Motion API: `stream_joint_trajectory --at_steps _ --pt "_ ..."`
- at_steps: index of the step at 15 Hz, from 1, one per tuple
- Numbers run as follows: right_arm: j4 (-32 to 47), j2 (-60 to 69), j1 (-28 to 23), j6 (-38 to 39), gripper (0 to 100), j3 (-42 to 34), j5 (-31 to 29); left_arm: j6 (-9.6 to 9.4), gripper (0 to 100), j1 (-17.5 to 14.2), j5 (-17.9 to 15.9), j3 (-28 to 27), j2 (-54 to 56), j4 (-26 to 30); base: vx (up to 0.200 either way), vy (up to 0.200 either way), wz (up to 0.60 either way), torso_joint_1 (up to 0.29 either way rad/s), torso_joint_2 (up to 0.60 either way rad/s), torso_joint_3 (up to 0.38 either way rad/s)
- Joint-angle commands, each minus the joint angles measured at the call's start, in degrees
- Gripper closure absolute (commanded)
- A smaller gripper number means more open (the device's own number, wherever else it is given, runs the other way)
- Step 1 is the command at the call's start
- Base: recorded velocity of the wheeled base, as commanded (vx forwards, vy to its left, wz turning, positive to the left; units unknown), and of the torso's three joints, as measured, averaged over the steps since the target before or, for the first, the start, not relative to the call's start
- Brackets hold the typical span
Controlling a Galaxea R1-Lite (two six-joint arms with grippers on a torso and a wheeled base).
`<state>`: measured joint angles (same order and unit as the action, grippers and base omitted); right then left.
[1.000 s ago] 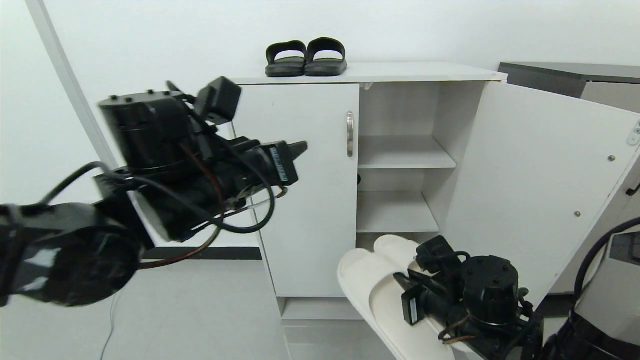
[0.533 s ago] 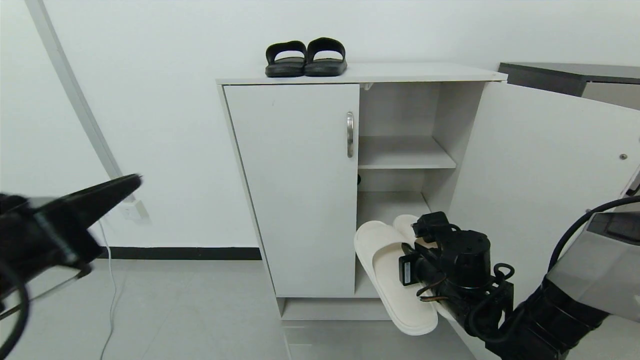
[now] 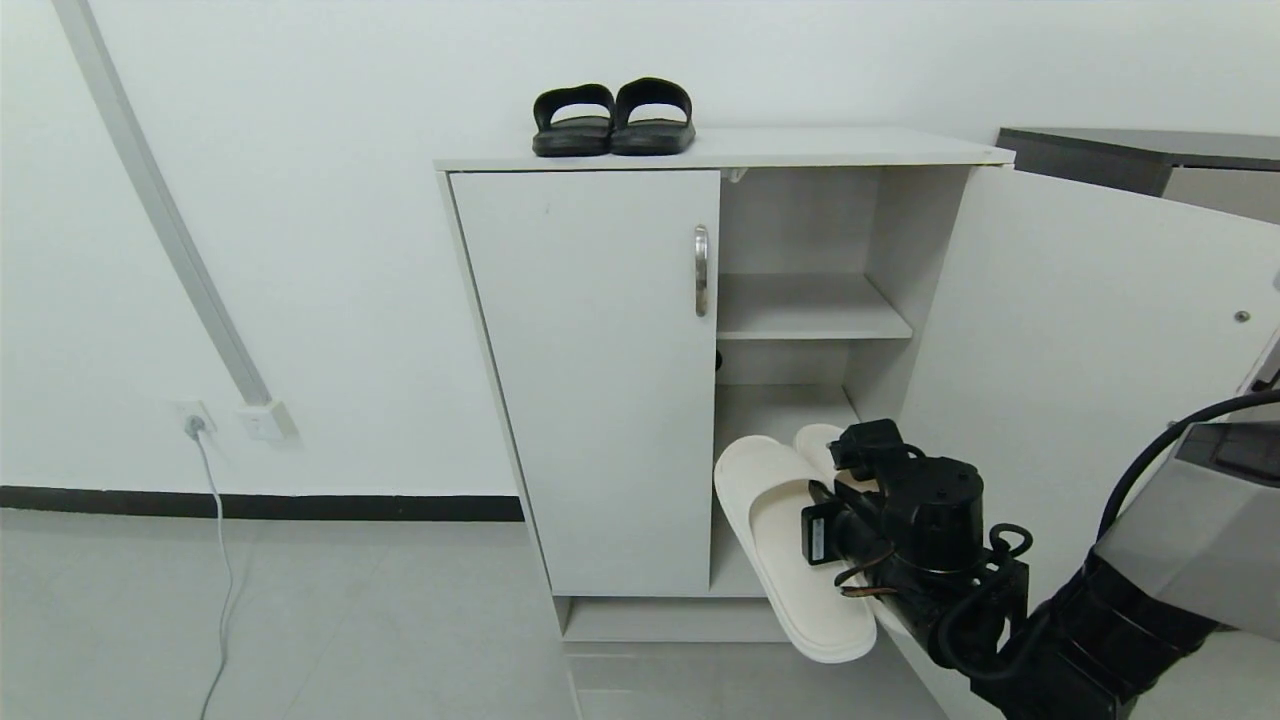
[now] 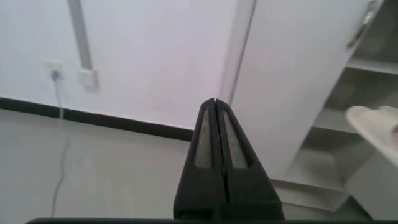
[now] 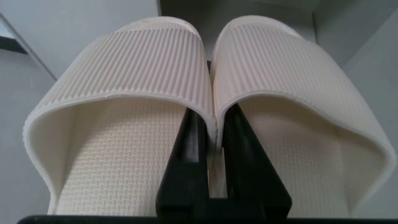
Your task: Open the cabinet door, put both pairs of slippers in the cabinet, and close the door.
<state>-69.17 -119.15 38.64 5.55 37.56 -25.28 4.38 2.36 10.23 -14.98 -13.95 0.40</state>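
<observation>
Slippers in right pincer — cabinet open.

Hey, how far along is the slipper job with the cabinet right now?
Done: the right door stands open. In hand: the right hand grips the white slippers, held before the lower shelves, not yet inside. Left: place them, move the black slippers from the cabinet top inside, close the door.
</observation>
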Motion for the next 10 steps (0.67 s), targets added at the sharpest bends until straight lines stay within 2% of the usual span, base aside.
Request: stream_joint_trajectory --at_steps 1,2,3,4,5,6,8,9,10 --pt "0.0 0.1 0.1 0.0 100 -0.1 0.1 -1.48 100 -4.6 0.6 7.2 10.6 0.2 0.000 0.000 0.00 0.000 0.00 0.000" --pt "-0.1 0.1 0.2 0.0 100 -0.4 0.1 -1.30 100 -3.9 3.9 10.8 11.1 -3.0 0.000 0.000 0.00 0.000 0.00 0.000" --pt "-0.1 0.1 0.2 0.0 100 -0.4 0.1 -2.18 100 -2.5 2.6 12.5 13.8 -3.5 0.000 0.000 0.00 0.000 0.00 0.000" --pt "-0.1 0.0 0.4 0.0 100 -0.6 0.1 -3.94 100 -2.5 0.8 14.4 13.9 -3.9 0.000 0.000 0.00 0.000 0.00 0.000" --pt "-0.1 0.0 0.4 0.0 100 -0.6 0.1 -4.20 100 -2.5 -0.9 15.0 13.9 -3.7 0.000 0.000 0.00 0.000 0.00 0.000" --pt "-0.1 0.0 0.4 0.0 100 -0.6 0.1 -4.38 100 -2.5 -4.2 15.0 13.9 -2.9 0.000 0.000 0.00 0.000 0.00 0.000" --pt "-0.2 -0.1 0.6 0.0 100 -0.6 0.1 -4.64 100 -2.5 -13.2 14.8 13.9 0.1 0.000 0.000 0.00 0.000 0.00 0.000" --pt "-0.2 -0.1 0.6 -0.1 100 -0.3 0.1 -4.82 100 -2.5 -15.1 14.9 13.9 -0.5 0.000 0.000 0.00 0.000 0.00 0.000" --pt "0.0 -0.1 0.8 -0.2 100 0.0 0.1 -4.90 100 -2.5 -15.0 14.9 13.9 -0.4 0.000 0.000 0.00 0.000 0.00 0.000"
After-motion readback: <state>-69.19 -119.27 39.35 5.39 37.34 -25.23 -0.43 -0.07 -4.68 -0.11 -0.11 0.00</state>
